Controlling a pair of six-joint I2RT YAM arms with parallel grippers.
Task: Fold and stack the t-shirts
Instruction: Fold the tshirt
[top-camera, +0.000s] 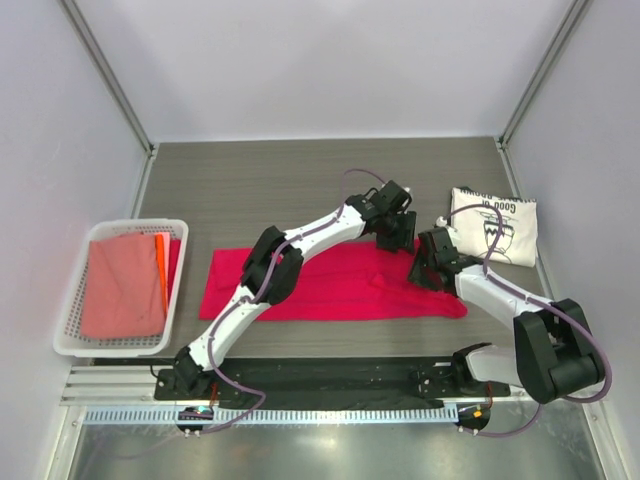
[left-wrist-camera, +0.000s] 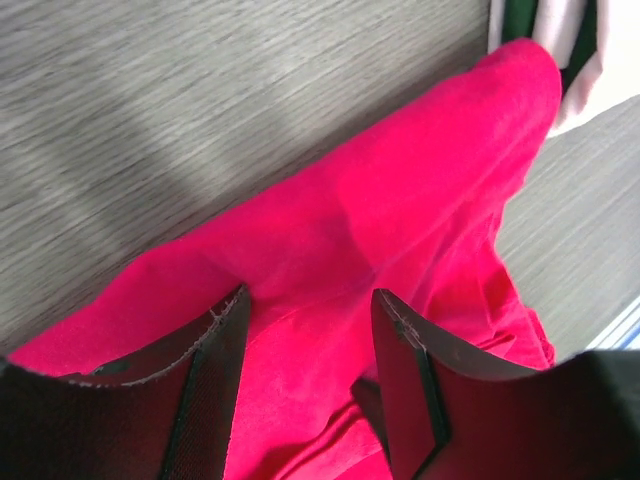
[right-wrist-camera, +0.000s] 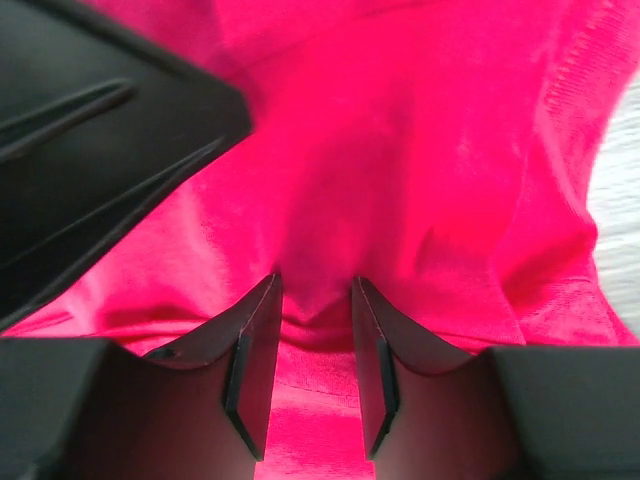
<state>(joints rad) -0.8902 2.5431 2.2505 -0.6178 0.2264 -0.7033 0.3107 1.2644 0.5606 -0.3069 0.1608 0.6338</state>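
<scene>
Two grippers on the crimson t-shirt (top-camera: 330, 285): right gripper (right-wrist-camera: 315, 285) nips a pucker; left gripper (left-wrist-camera: 310, 300) half-spread astride cloth, hold undetermined. Cream t-shirt (top-camera: 495, 225) beside it reads "GOOD".

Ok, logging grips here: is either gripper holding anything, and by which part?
Right gripper pinches a raised fold of the crimson t-shirt near its right end. Left gripper straddles cloth beside it; grip cannot be told.

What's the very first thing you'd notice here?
A bright pink t-shirt is spread across the middle of the table. The robot's left hand straddles it and the right hand closes on it near its right end. A cream t-shirt lies folded at the far right, and a white basket sits at the left.
</scene>
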